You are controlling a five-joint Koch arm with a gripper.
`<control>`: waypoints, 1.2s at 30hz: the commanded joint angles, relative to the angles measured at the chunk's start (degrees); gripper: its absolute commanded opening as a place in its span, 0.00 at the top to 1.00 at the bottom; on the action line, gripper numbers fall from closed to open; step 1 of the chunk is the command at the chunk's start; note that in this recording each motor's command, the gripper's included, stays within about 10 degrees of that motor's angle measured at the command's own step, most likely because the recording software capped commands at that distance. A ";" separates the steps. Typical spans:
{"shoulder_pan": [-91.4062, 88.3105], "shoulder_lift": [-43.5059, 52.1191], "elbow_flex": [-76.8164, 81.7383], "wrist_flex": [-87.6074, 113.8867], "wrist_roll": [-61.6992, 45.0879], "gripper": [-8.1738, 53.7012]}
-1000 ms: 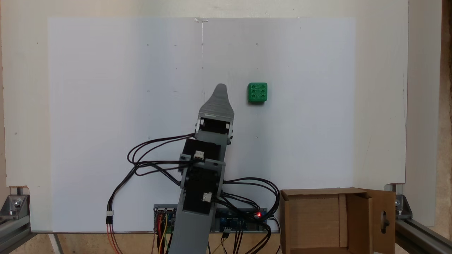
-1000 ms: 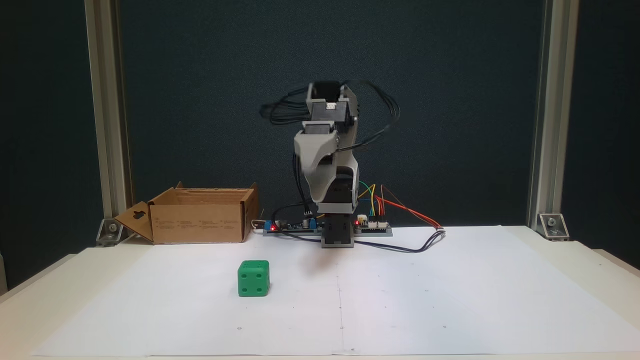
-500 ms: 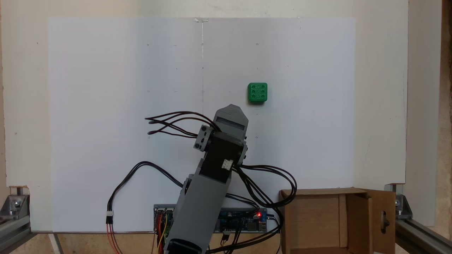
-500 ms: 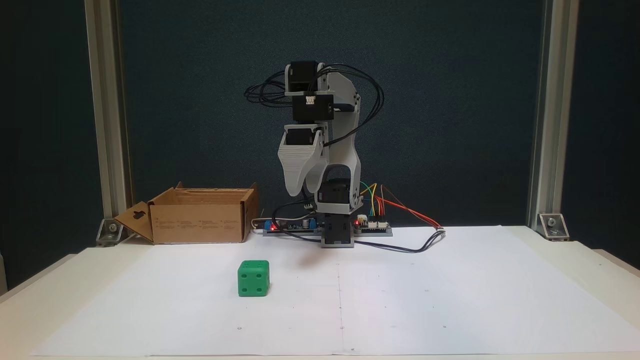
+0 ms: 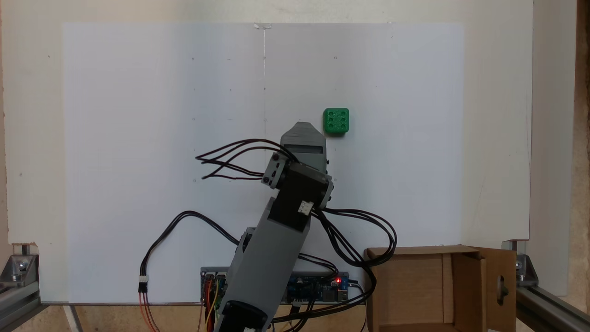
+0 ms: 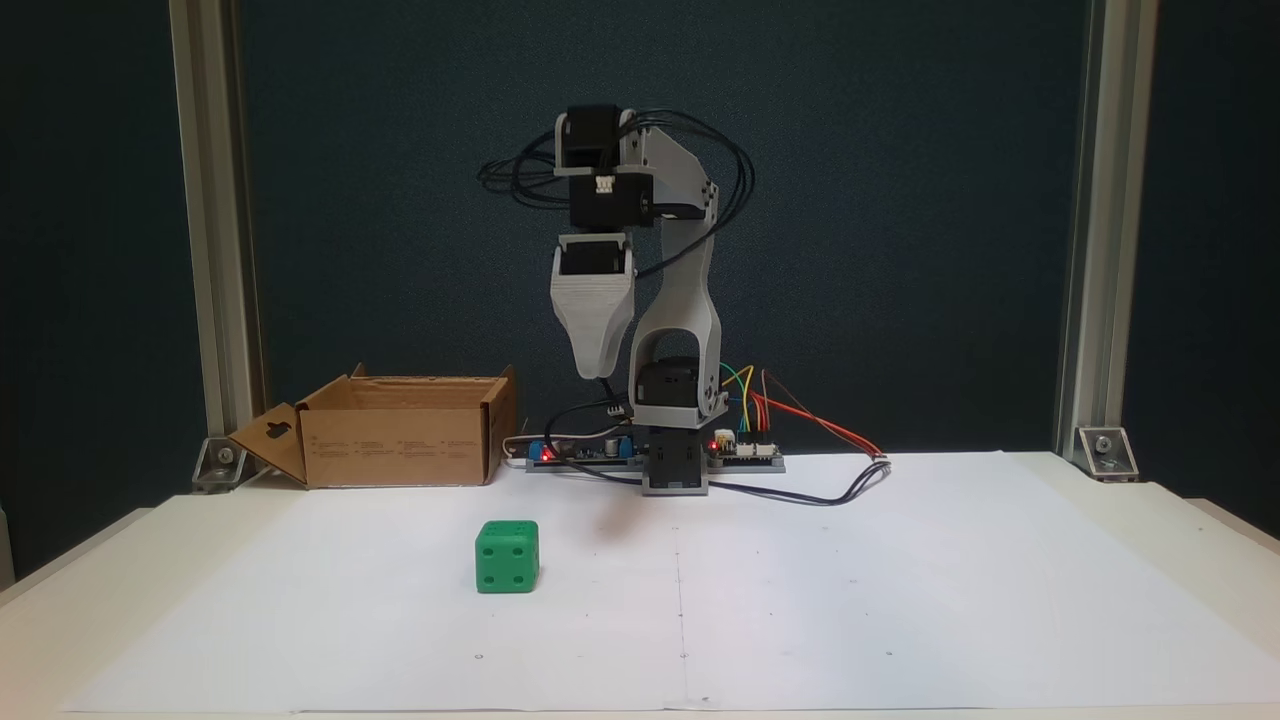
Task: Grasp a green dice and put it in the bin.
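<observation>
The green dice (image 6: 507, 556) sits on the white paper (image 6: 800, 600), well apart from the bin (image 6: 395, 430) at far left. The gripper (image 6: 597, 370) hangs high, pointing down; whether its jaws are spread cannot be told

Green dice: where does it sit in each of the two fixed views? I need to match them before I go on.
Fixed view from above: the green dice lies right of centre in the upper half, on the white paper, just right of the gripper tip.
Fixed view from the front: the green dice lies left of centre, low, on the paper, with the gripper high above the table.
Shared landmark: the cardboard box, on the dice's side of the arm.
</observation>
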 commanded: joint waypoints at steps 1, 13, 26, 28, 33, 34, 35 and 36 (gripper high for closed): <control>0.44 -1.05 -4.22 4.04 -3.78 0.13; 5.19 -15.29 -13.10 2.64 -3.87 0.13; 6.24 -26.28 -22.06 2.46 -3.87 0.13; 6.24 -26.81 -22.06 2.46 -3.87 0.13; 6.24 -28.65 -22.06 1.93 -3.96 0.13; 6.24 -28.92 -22.06 1.67 -3.96 0.13; 6.24 -29.00 -22.06 1.49 -3.96 0.13; 6.24 -29.00 -22.06 1.41 -4.04 0.13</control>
